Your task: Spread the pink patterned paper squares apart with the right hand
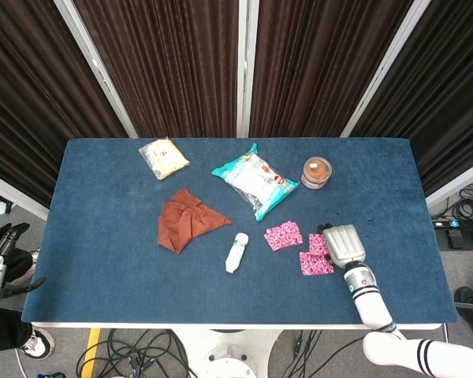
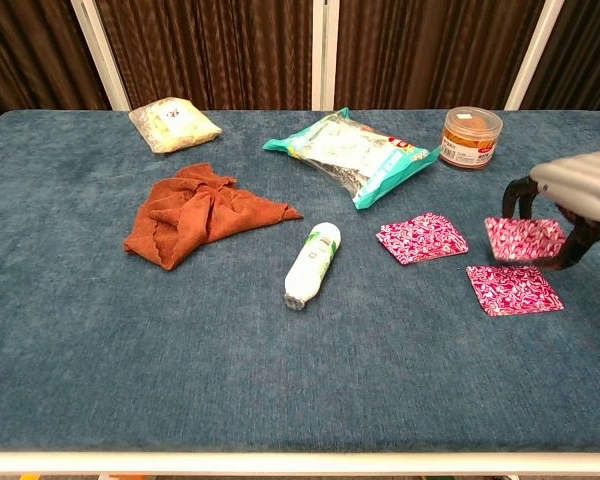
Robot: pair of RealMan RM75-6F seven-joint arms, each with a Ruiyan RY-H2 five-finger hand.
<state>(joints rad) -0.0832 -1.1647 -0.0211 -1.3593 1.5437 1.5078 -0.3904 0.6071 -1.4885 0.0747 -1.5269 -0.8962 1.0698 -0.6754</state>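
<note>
**Chest view: right hand holds one pink square above the desk**

Chest view, right side: right hand has dark fingers curled down around a pink patterned square, gripping it at both edges. The held square looks raised off the blue desk, though the angle makes this hard to confirm.

Second pink square lies flat on the desk just near of the held one, apart from the hand. Third pink square lies flat to the left, between the bottle and the hand. All three are separated from one another in this view.

Head view: right hand sits at the near right of the desk, with two squares partly showing at its left edge and the third further left.

Other items: white bottle on its side near desk centre; rust-orange cloth crumpled to the left; teal snack bag far centre; small yellowish packet far left; round lidded jar far right.

Left hand hangs off the desk's left edge, fingers apart, holding nothing.
</note>
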